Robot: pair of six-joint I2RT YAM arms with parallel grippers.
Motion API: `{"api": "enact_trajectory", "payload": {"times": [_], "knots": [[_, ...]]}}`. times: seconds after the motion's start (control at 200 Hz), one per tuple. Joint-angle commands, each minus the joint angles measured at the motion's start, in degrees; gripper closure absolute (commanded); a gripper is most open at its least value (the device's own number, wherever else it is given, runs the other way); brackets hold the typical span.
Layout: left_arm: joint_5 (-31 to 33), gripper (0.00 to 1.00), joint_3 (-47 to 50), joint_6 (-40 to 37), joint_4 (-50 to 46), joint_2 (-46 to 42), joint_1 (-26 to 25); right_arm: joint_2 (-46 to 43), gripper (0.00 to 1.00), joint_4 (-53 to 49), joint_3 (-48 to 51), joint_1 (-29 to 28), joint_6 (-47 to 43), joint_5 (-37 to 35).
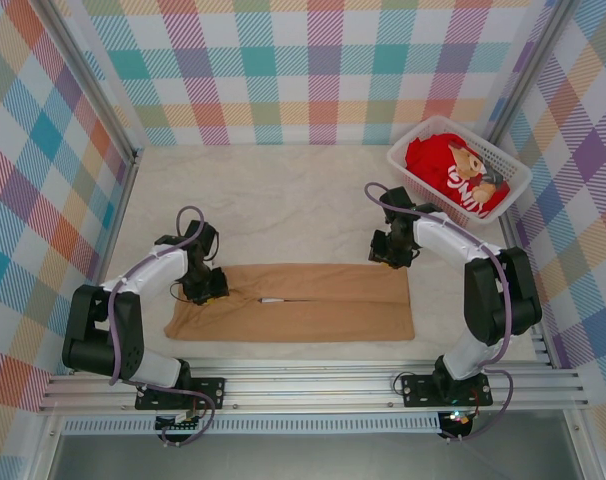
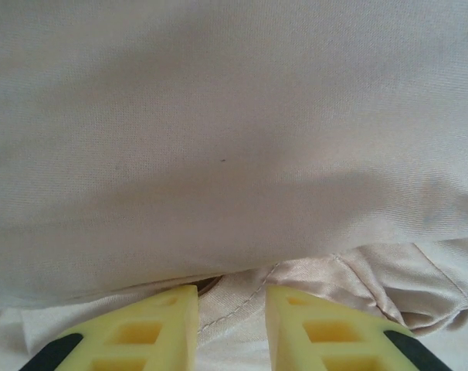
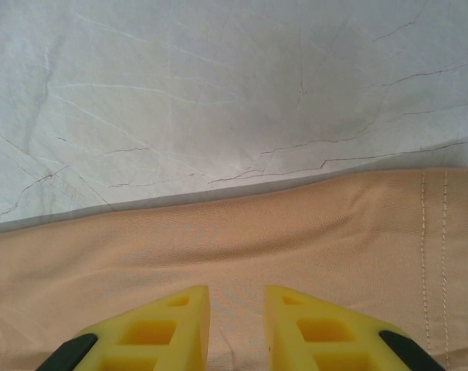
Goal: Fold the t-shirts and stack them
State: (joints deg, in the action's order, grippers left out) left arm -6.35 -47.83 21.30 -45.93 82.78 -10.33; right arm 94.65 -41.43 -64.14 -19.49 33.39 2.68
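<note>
Jaws on the left gripper stand narrowly apart, with a stitched edge of the tan t-shirt running under the gap. I see nothing bunched up between the yellow fingers, so it reads as parted, not pinching. Right gripper is the same: a narrow gap, tips low over flat tan cloth just inside its far edge, no cloth gathered. From above, the left one sits at the shirt's left end on the far side and the right one at its far-right corner. The tan tee lies as a long band parallel to the near edge of the table, with its two side flaps meeting along a centre seam line. Its right end is square with a double-stitched hem, and its left end is a bit rumpled. The red t-shirt is heaped in the white basket at the far-right corner of the table, not yet folded. Handling, as I judge it, is light, limp and thin knit with a slight sheen — it will sag and slide, not hold a shape. Taking only the top layer would likely peel a flap open. Best hold is the two corners of one short end, pinching through all layers, with the hem end the cleaner pick — then carry it low across to halve the band.
</note>
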Motion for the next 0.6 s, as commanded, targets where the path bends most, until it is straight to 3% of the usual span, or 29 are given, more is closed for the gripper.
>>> {"api": "enact_trajectory", "payload": {"times": [0.0, 0.26, 0.595], "knots": [[1.1, 0.68, -0.2, -1.4, 0.7, 0.4, 0.7, -0.8, 0.74, -0.3, 0.8, -0.2, 0.2, 0.6], [1.3, 0.63, -0.6, -1.4, 2.1, 0.0, 0.7, -0.2, 0.74, 0.1, 0.4, -0.2, 0.4, 0.9], [-0.6, 0.78, 0.5, 0.1, 3.3, 2.6, -0.2, -0.2, 0.75, 0.1, 0.5, -0.2, 0.5, 0.6]]}}
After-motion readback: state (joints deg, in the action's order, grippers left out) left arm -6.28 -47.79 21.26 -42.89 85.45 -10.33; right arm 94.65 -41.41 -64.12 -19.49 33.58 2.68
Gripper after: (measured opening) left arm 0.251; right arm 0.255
